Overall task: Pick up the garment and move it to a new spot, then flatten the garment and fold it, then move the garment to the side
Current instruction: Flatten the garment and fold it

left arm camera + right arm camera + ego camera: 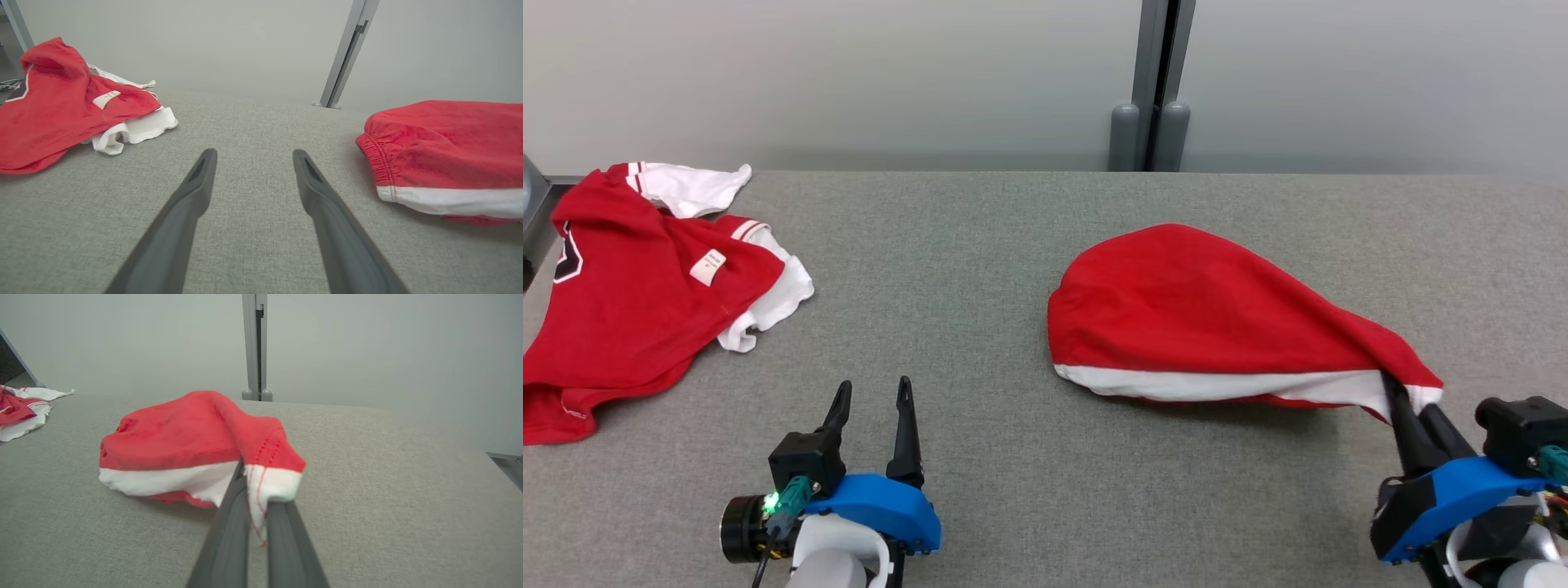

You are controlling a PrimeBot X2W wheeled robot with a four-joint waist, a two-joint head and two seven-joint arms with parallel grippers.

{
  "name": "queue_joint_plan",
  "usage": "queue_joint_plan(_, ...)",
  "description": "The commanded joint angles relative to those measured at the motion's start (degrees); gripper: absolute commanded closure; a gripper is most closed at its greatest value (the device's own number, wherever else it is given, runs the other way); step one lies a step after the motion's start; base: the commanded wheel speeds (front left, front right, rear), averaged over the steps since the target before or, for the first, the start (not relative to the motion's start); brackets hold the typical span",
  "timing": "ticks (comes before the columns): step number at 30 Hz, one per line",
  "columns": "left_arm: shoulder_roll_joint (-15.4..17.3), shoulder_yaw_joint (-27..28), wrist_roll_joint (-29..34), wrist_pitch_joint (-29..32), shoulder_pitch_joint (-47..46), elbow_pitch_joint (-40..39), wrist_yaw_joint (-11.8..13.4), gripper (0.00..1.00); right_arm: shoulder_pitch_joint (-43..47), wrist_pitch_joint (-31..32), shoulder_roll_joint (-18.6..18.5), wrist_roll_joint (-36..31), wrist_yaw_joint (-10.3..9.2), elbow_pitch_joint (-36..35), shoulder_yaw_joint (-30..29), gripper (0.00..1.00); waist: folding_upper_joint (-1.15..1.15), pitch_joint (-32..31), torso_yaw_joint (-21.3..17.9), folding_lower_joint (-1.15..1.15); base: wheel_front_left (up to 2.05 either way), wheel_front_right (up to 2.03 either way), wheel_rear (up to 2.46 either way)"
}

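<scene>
The garment (1201,310) is a pair of red shorts with a white side stripe, lying bunched on the grey table right of centre; it also shows in the left wrist view (445,147) and the right wrist view (179,441). My right gripper (1401,392) is shut on the garment's near right corner, with red and white cloth pinched between its fingers (257,498) and pulled up off the table. My left gripper (874,392) rests open near the front edge, left of the garment, with nothing between its fingers (253,157).
A second red and white shirt (645,286) with a label lies crumpled at the table's (980,269) far left. A grey post (1152,106) stands behind the table against the pale wall. Bare grey cloth lies between the two garments.
</scene>
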Motion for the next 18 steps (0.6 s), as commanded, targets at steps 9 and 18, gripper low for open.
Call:
queue_joint_plan(9,-0.5,0.5,1.0,-0.3,-1.5,0.1,-0.9,0.00,-0.9,2.8,-2.4,-1.9,-0.01,4.8,-5.4,1.00,-0.01,1.6,0.0,0.01,0.00,0.00,0.00)
queue_joint_plan(18,-0.8,0.5,1.8,-0.3,-1.1,0.5,-1.5,0.00,-4.6,-3.7,-2.5,-3.6,-0.01,18.1,-7.7,0.00,-0.01,2.1,0.5,0.01,0.00,0.00,0.00)
